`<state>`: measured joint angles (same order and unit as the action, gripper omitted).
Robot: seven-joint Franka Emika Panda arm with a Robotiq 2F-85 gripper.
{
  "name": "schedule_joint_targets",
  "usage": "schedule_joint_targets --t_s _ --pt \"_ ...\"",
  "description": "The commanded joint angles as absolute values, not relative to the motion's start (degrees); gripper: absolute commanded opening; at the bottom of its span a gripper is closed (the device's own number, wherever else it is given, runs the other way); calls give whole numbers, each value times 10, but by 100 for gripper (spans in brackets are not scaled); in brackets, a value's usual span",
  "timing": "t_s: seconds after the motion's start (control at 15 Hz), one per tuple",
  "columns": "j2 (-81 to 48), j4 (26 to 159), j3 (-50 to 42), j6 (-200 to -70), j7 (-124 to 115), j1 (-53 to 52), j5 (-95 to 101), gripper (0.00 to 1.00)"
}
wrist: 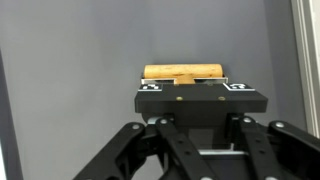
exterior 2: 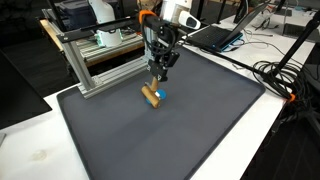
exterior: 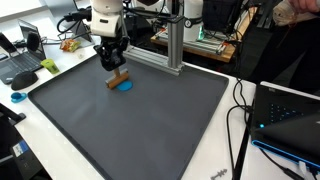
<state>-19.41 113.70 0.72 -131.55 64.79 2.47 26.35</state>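
Dark grey mat (exterior: 130, 120) covers a lab table. In both exterior views the gripper (exterior: 114, 69) holds a wooden roller above the mat beside a blue piece (exterior: 125, 86), near the mat's far edge. In the wrist view the roller (wrist: 182, 72) lies crosswise, its long axis across the jaws, which are clamped on its handle.
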Motion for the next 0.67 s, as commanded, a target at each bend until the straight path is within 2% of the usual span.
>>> schedule_joint_targets --t_s 0.0,0.6 --pt "-244 1123 -16 -1320 636 24 302 22" --pt "-265 1106 -29 -1304 636 23 335 22"
